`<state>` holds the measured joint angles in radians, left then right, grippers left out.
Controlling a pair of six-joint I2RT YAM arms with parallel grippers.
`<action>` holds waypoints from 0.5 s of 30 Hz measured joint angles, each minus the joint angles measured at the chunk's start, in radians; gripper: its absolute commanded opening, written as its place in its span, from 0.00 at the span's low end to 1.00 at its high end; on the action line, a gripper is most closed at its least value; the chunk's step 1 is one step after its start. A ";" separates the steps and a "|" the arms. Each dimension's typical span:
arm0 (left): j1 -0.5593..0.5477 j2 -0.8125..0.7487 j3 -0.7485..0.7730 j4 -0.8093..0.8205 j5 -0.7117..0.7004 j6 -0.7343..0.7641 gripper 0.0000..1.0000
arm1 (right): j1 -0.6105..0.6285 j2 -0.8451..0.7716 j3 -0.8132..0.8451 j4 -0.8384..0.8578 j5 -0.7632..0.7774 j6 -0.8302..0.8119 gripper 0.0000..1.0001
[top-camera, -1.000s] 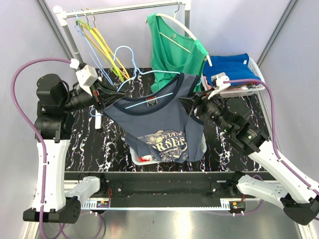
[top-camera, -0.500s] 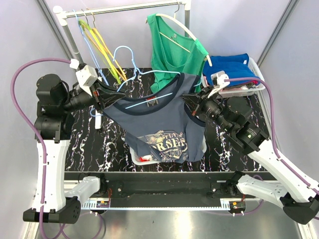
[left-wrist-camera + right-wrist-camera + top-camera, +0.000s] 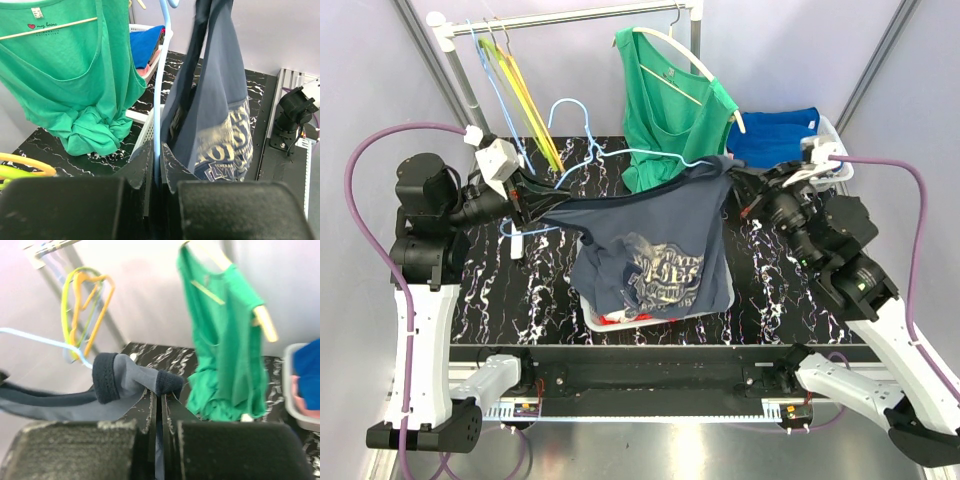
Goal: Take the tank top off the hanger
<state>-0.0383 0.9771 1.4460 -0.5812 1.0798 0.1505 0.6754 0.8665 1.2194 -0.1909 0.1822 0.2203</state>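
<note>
A dark blue-grey tank top [image 3: 655, 240] with a printed front hangs stretched between both arms above the table. Its left shoulder is still on the light blue wire hanger [image 3: 582, 130]. My left gripper [image 3: 535, 190] is shut on that hanger's upper left arm, with the tank top [image 3: 220, 100] draped just right of my left gripper [image 3: 158, 160]. My right gripper [image 3: 738, 185] is shut on the tank top's right shoulder strap [image 3: 127, 377], whose fabric is pinched flat where my right gripper [image 3: 161, 397] closes. The hanger's blue wire [image 3: 40, 340] shows far left.
A green tank top [image 3: 670, 100] hangs on a wooden hanger from the rack rail [image 3: 570, 15], beside yellow and orange hangers [image 3: 525, 95]. A white basket [image 3: 825, 175] with blue clothes sits at the back right. Another white basket [image 3: 595, 320] lies under the held garment.
My right gripper has shut on the shoulder strap and drawn back to the right, pulling the tank top taut and sideways. The left arm and the hanger have barely moved.
</note>
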 measured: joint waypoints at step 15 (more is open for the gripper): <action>0.000 -0.001 0.000 -0.015 -0.003 0.014 0.00 | -0.132 0.007 -0.096 -0.079 0.056 -0.005 0.00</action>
<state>-0.0383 0.9764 1.4460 -0.5964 1.0767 0.1650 0.5430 0.8734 1.1233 -0.2695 0.2386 0.2150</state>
